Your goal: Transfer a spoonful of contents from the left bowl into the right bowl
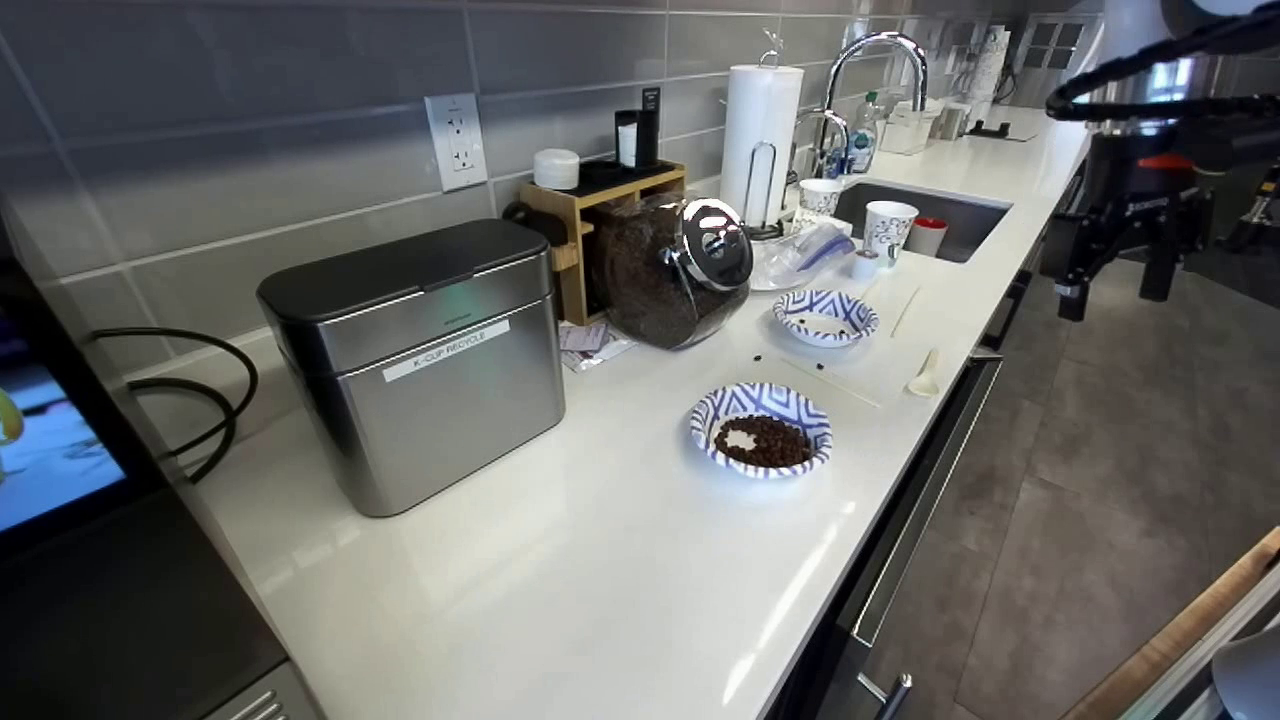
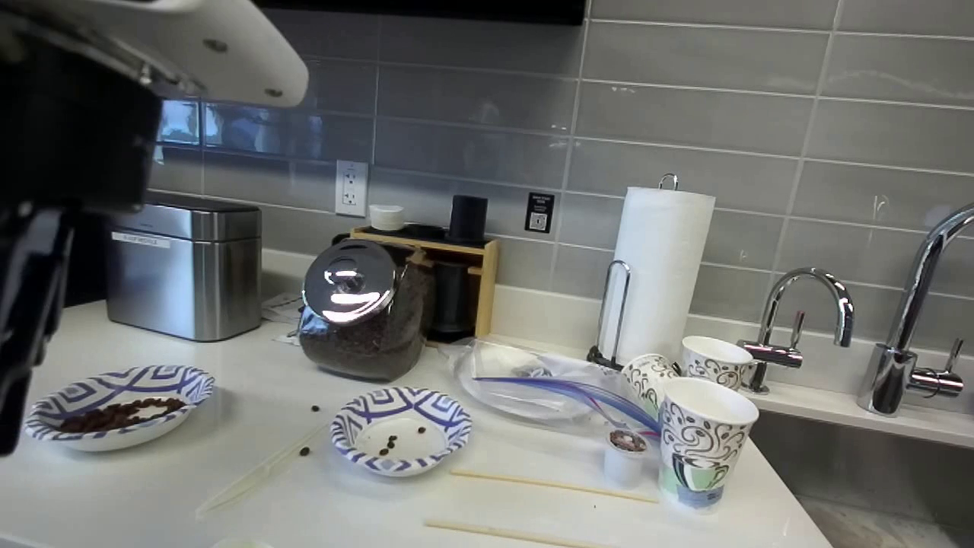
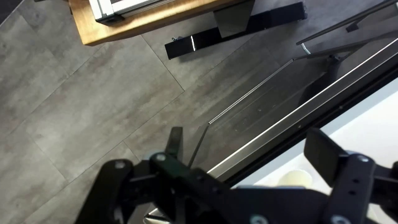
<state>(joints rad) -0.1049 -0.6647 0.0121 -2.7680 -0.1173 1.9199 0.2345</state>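
Glossy white counter, gripper spread, empty. We'd grab the spoon near the right bowl handle end; probably light, slick plastic.

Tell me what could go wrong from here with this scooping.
The spoon lies near the front edge of the counter, so the open claw might nudge it off while grasping.
The left bowl looks light and may slide or tip when scooped.
Two stray beans lie near the right bowl; pouring could scatter more.
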